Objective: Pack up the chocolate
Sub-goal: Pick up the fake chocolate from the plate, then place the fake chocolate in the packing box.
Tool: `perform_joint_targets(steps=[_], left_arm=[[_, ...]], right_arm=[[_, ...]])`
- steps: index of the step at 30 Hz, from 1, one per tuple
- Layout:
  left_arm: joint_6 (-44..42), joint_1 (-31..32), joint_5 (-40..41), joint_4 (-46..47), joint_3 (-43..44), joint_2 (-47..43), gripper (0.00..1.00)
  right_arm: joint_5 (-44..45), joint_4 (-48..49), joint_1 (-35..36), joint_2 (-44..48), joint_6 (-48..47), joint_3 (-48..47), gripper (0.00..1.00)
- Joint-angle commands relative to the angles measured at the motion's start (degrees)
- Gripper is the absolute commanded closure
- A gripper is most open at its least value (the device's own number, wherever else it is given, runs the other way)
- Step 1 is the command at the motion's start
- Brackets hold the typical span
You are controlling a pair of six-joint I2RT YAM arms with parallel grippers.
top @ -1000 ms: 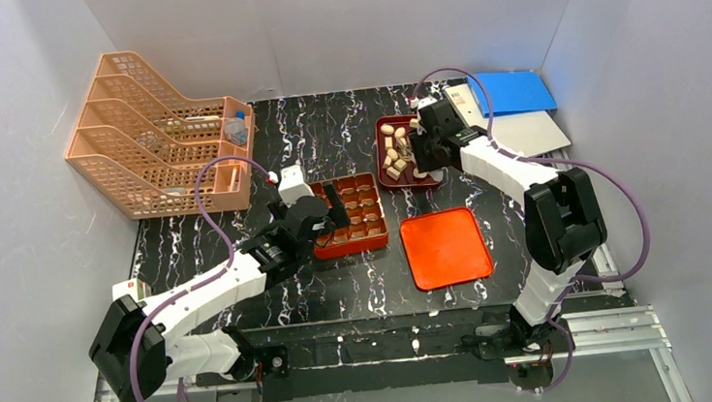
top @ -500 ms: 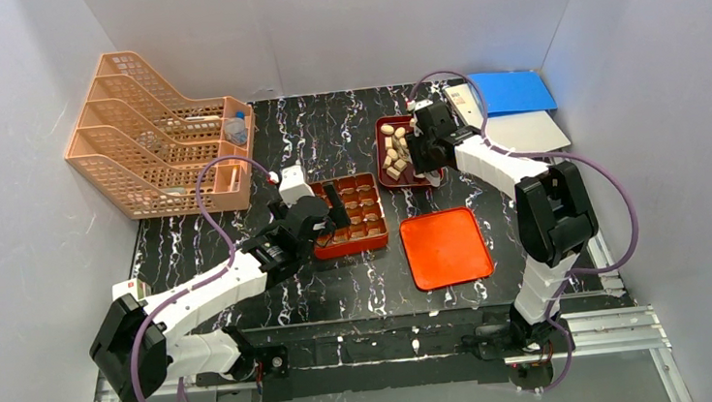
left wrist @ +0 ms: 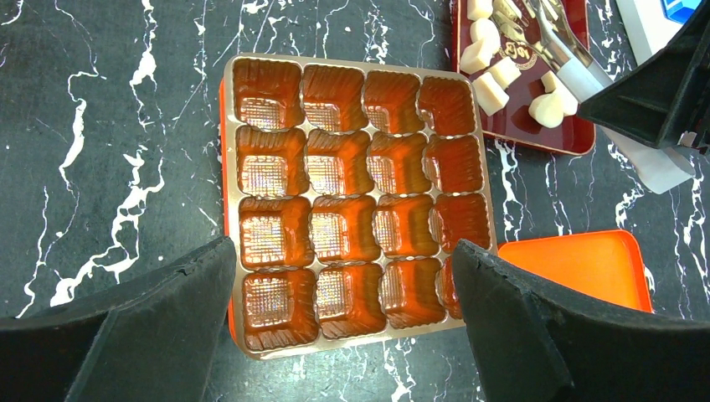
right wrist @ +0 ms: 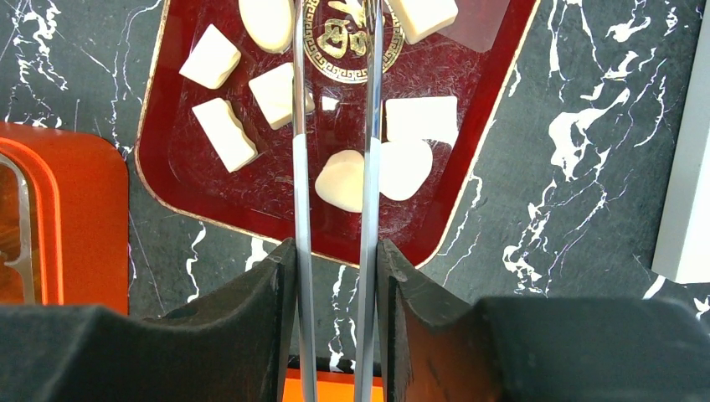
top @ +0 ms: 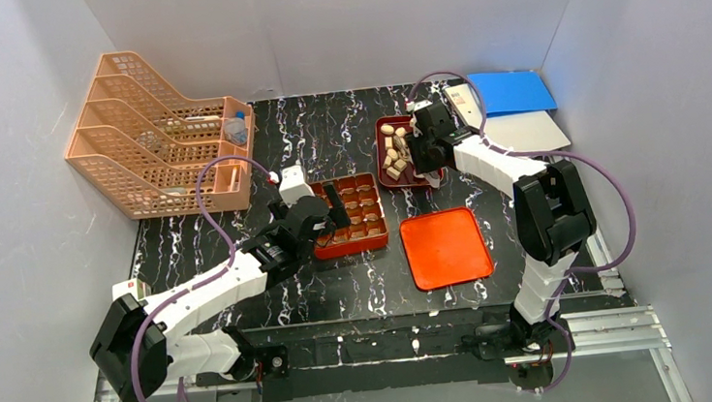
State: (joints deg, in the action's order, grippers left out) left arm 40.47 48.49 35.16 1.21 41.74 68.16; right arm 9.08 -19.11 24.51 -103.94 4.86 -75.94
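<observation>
1. Over at the far side of the table [right wrist: 586, 167], the chocolate [right wrist: 339, 180] is lying as loose pale pieces, blocky and rounded, inside the dark red tray [right wrist: 259, 201], some of them touching
2. The right gripper [right wrist: 335, 264] is squeezing a pair of metal tweezers [right wrist: 300, 126] between its fingers; the two prongs are reaching out over the tray, slightly apart, and their tips are running out of the wrist view
3. The left gripper [left wrist: 343, 251] is hovering with its jaws spread wide above the orange-red compartmented box [left wrist: 352, 201], whose cups are showing bare ribbed bottoms
4. A flat orange lid [top: 446, 248] is lying just beside that box, nearer the arms than the red tray
</observation>
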Motion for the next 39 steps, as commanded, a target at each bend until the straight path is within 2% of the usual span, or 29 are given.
perform_joint_targets(steps=[1, 20, 39], left_arm=[[0.2, 0.0, 2.3, -0.9, 0.9, -1.2, 0.02], [0.2, 0.0, 4.1, -4.3, 2.8, -2.5, 0.02], [0.2, 0.1, 5.1, -5.8, 3.8, -2.6, 0.02]], right_arm=[[1.2, 2.7, 0.2, 2.7, -0.4, -1.0, 0.74], [2.1, -0.2, 2.8, 13.2, -0.5, 1.0, 0.82], [12.6, -5.9, 21.8, 22.2, 3.8, 7.2, 0.84]])
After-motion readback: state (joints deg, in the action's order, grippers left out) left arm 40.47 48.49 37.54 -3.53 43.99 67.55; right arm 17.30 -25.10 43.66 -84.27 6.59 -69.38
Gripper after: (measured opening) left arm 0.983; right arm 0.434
